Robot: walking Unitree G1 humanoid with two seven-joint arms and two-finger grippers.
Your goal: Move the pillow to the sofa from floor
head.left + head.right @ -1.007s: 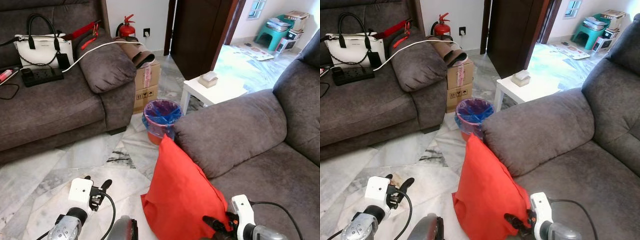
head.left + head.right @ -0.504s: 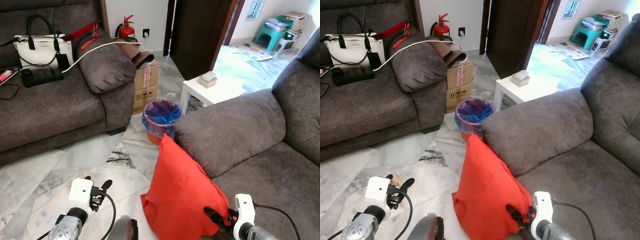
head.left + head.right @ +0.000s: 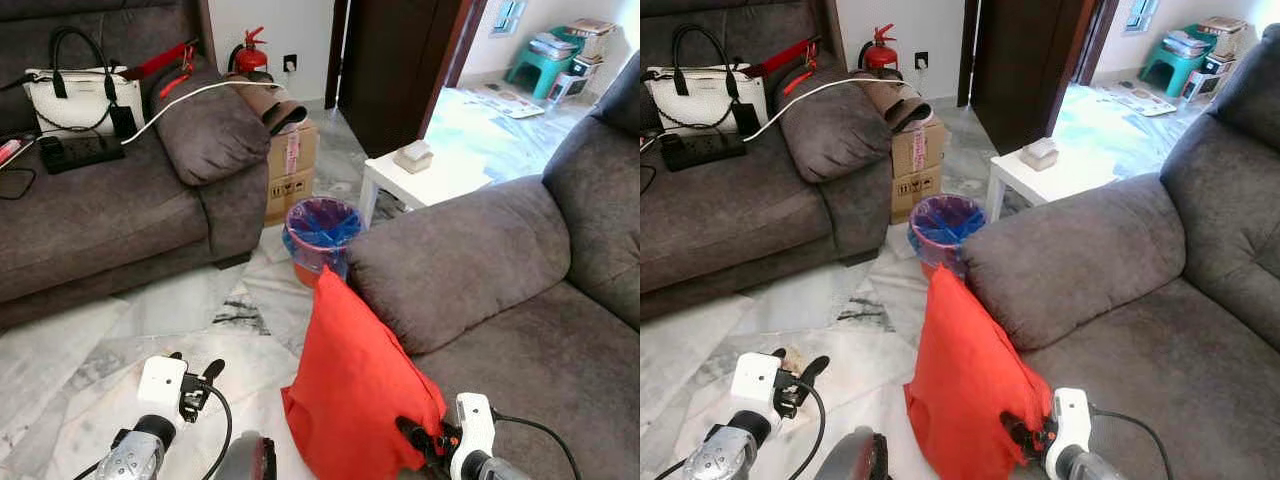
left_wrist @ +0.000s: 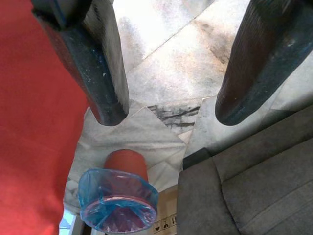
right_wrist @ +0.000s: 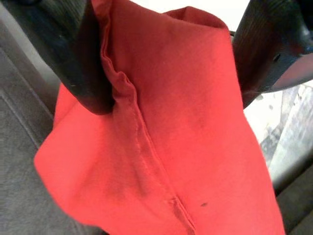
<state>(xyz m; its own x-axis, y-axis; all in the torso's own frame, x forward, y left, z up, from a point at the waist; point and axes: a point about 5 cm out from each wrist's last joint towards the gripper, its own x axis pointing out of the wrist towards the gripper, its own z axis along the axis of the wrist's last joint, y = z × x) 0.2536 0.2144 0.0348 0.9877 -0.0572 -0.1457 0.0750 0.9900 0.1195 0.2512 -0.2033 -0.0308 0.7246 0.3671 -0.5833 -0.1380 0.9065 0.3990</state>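
The red pillow [image 3: 352,385] stands on its edge on the marble floor, leaning against the front of the grey sofa [image 3: 500,290] on my right. My right gripper [image 3: 420,437] is low at the pillow's lower right corner. In the right wrist view its fingers [image 5: 83,58] stand wide apart, open, with the pillow [image 5: 161,137] filling the gap between them. My left gripper [image 3: 195,366] hovers over the floor to the left of the pillow, open and holding nothing. The left wrist view has the pillow's edge [image 4: 29,122] beside one finger.
A bin with a blue liner [image 3: 322,232] stands on the floor just behind the pillow. Behind it are a cardboard box [image 3: 293,170] and a small white table [image 3: 420,180]. A second grey sofa [image 3: 100,215] on the left carries a white handbag [image 3: 85,95] and a power strip [image 3: 80,150].
My right gripper has moved a little to the left and closer onto the pillow's lower corner. The left gripper and the pillow have stayed put.
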